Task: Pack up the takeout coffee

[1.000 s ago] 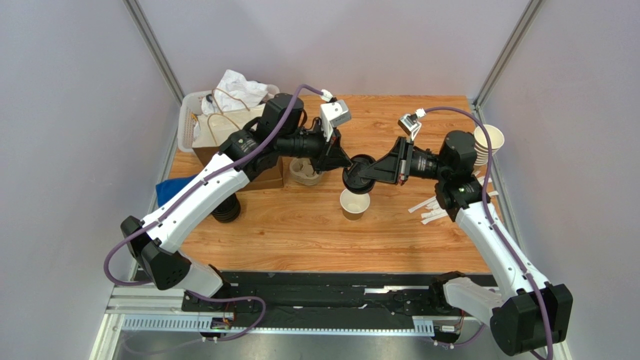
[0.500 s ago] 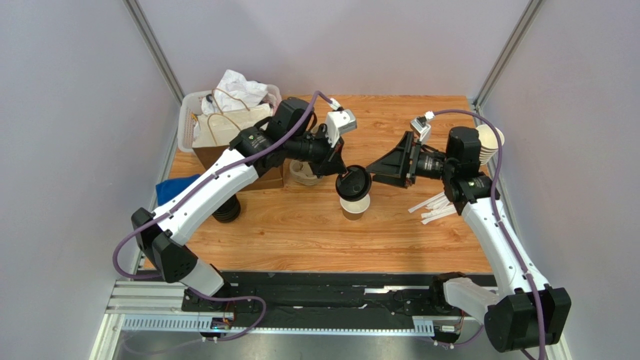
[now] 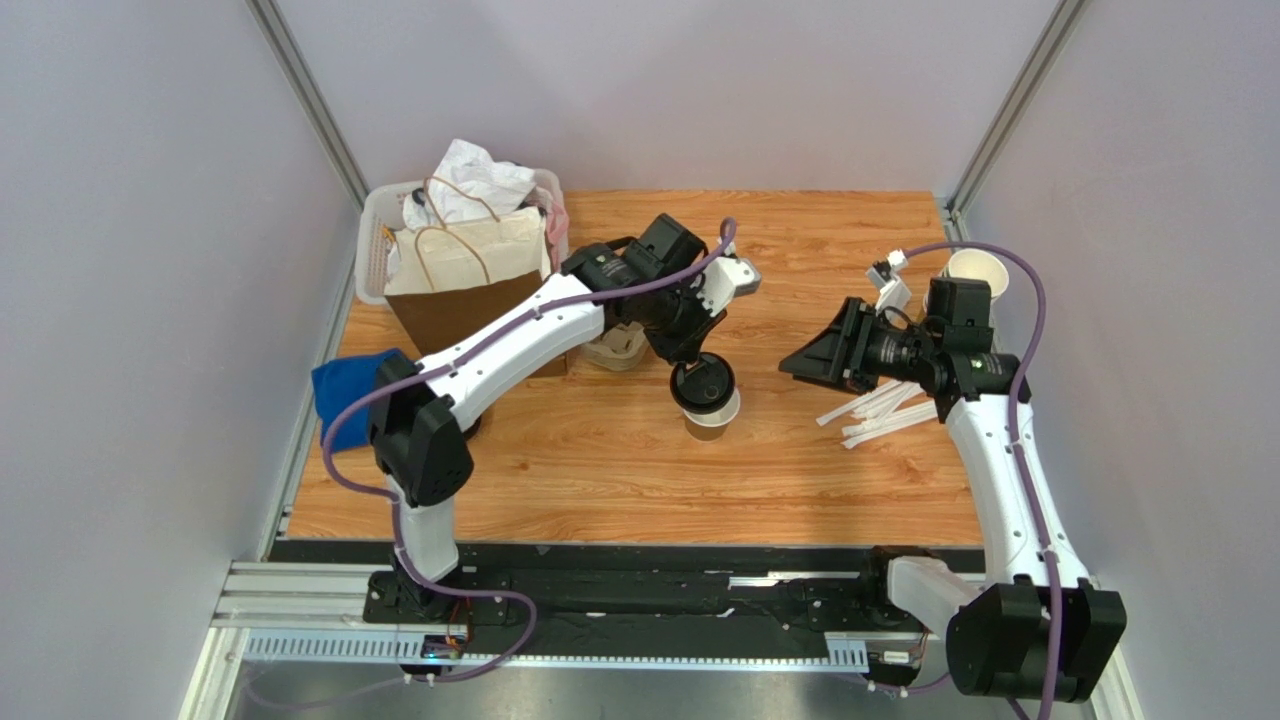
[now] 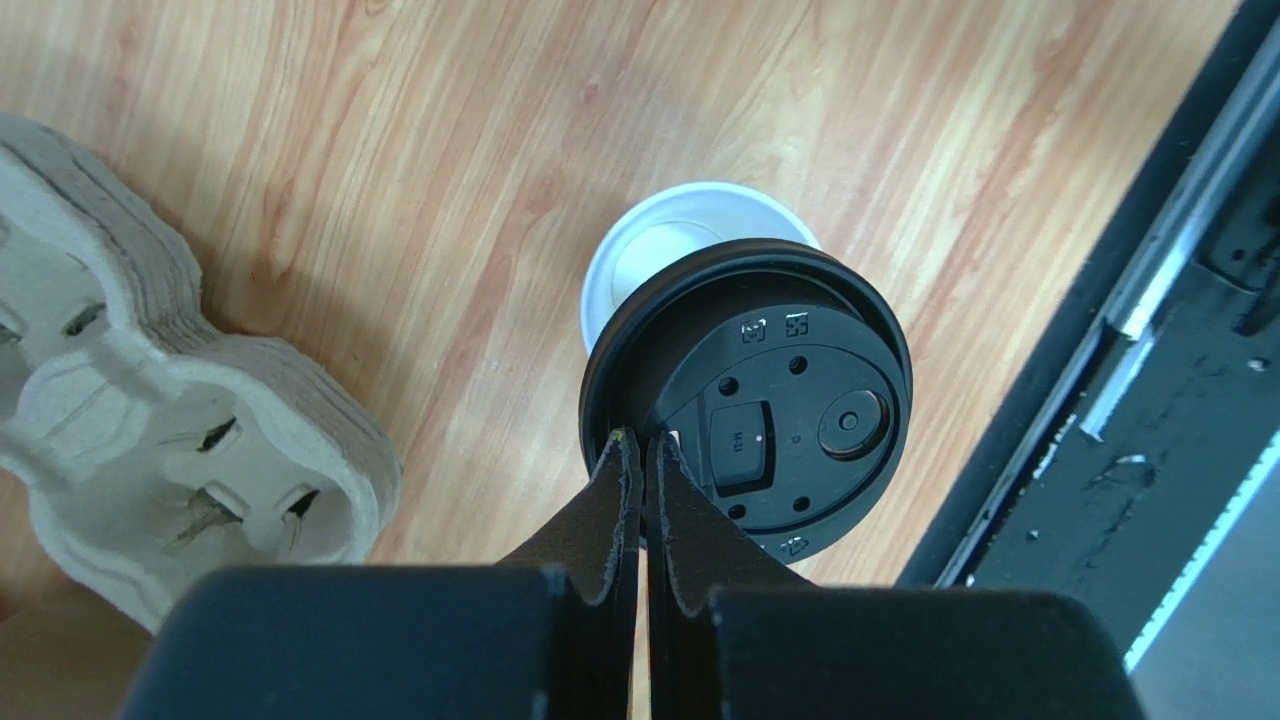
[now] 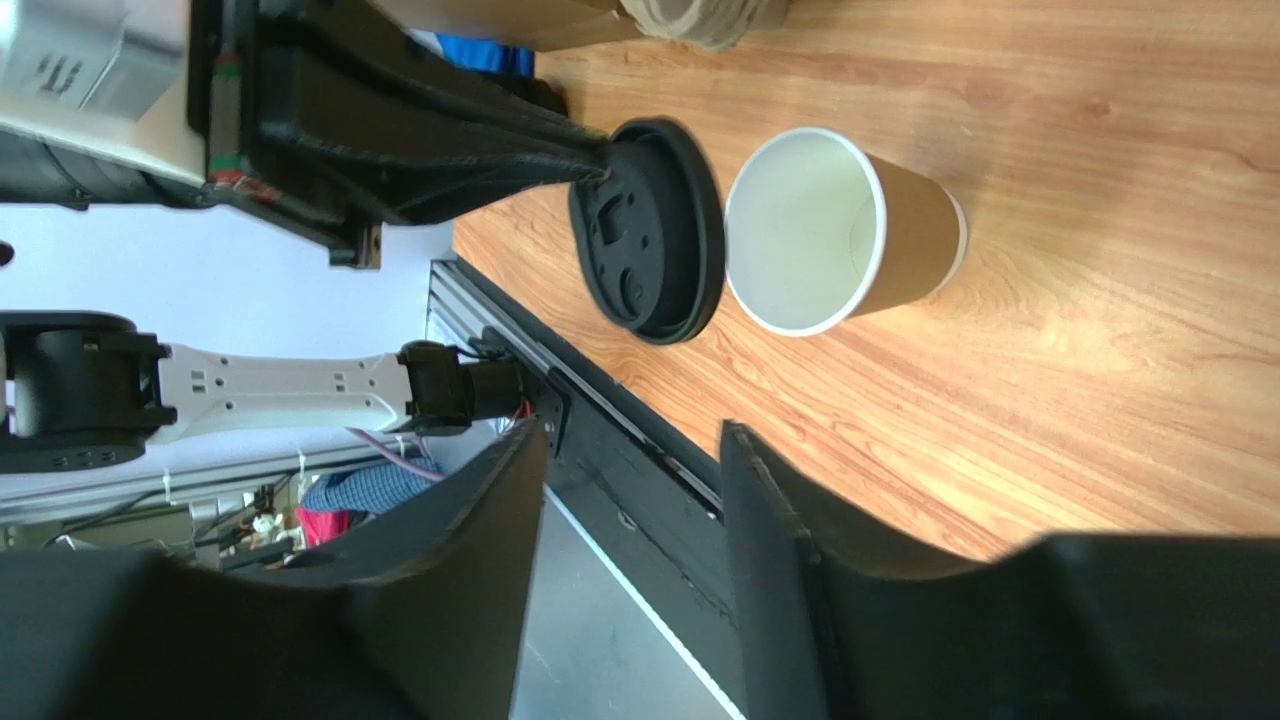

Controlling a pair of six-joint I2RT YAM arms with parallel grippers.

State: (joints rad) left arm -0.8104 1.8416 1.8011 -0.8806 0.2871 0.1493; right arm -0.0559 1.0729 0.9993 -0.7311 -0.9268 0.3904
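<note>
The takeout coffee cup (image 3: 717, 416), tan paper with a white inside, stands open near the table's middle; it also shows as cup (image 5: 842, 233) and cup (image 4: 669, 248). The black lid (image 3: 702, 381) hangs tilted just above it and partly covers its mouth. My left gripper (image 3: 687, 362) is shut on the rim of this lid (image 4: 766, 398), fingertips (image 4: 619, 465) pinched together. In the right wrist view the lid (image 5: 649, 233) stands on edge beside the cup's mouth. My right gripper (image 3: 796, 363) is off to the right, open and empty, jaws (image 5: 634, 443) apart.
A cardboard cup carrier (image 3: 613, 348) lies left of the cup. A brown paper bag (image 3: 466, 278) and a white bin (image 3: 376, 225) of crumpled paper stand at the back left. A cup stack (image 3: 977, 273) and white stirrers (image 3: 872, 413) lie right. A blue cloth (image 3: 343, 393) lies left.
My right gripper opened, let go of the lid and drew back to the right. My left gripper kept the lid and carried it over the cup.
</note>
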